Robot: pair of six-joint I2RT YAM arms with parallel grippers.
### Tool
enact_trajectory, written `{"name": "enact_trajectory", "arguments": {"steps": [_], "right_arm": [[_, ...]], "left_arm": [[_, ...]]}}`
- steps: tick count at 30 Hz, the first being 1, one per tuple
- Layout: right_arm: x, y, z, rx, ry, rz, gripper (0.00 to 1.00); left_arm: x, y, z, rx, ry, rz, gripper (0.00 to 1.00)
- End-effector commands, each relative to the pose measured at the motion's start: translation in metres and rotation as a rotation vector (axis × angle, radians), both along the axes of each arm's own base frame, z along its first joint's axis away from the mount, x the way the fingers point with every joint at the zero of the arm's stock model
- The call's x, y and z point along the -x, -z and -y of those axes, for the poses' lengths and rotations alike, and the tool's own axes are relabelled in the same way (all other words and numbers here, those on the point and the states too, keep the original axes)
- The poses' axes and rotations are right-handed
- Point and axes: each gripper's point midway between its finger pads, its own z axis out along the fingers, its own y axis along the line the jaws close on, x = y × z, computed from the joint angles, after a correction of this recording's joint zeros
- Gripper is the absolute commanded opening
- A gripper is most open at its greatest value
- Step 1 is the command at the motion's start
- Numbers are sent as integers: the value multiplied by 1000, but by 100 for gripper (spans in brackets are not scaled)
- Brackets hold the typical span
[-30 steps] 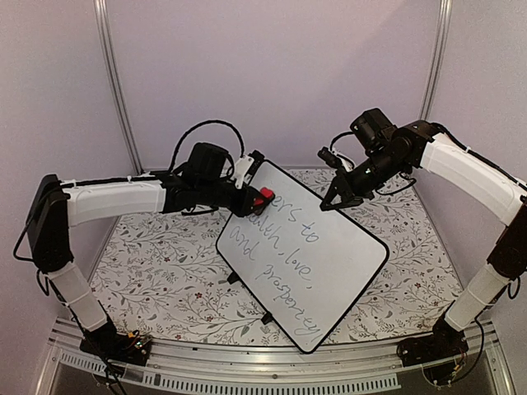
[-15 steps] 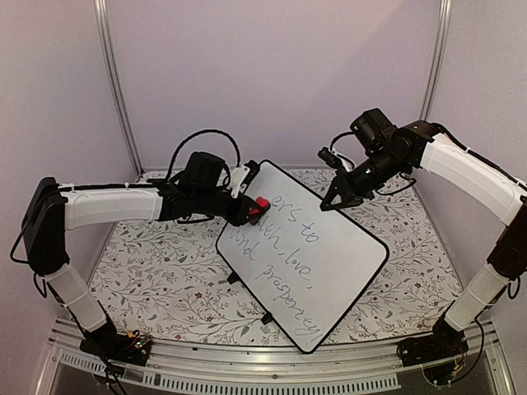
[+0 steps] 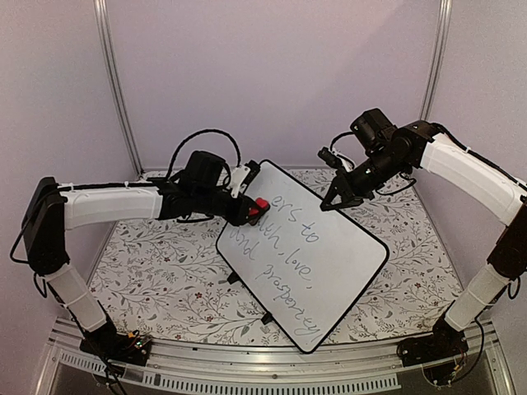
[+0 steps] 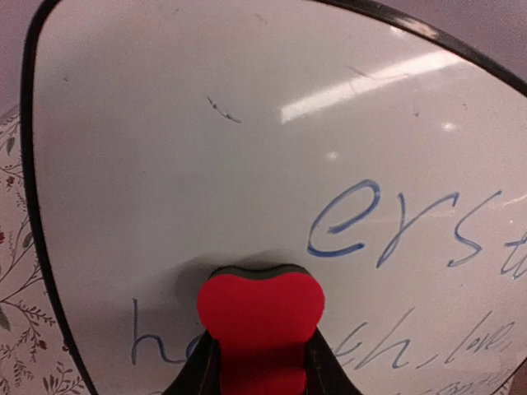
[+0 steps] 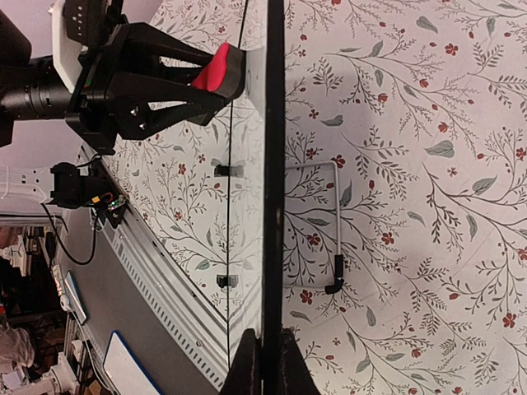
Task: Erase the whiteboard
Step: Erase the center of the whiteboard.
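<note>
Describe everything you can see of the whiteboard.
The whiteboard is a glossy white rectangle with rounded corners and a thin black rim, seemingly propped at a tilt on a wire stand over the floral cloth. Blue cursive handwriting reads "ers to", "love", "and prosperity"; its upper left corner is bare. The left gripper presses a red eraser on it; the right gripper clamps its far edge.

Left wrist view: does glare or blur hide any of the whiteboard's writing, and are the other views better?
Left wrist: a glare streak crosses the whiteboard at upper right, clear of the writing; the eraser, close to the lens, looks slightly soft. Top external: even light, writing readable. Right wrist: whiteboard seen edge-on, so its writing does not show.
</note>
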Motion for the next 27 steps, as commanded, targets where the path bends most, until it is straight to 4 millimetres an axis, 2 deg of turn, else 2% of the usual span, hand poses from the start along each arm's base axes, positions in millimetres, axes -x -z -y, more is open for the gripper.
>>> {"name": "enact_trajectory", "arguments": {"steps": [1,27], "right_arm": [[12,-19,-21,-96,-143,85,0],[15,-21,-18,-97,-140,89,0]], "left_arm": [[7,8,20,-15,59,-32,0],[-13,-20,44,-1,80,34,0]]}}
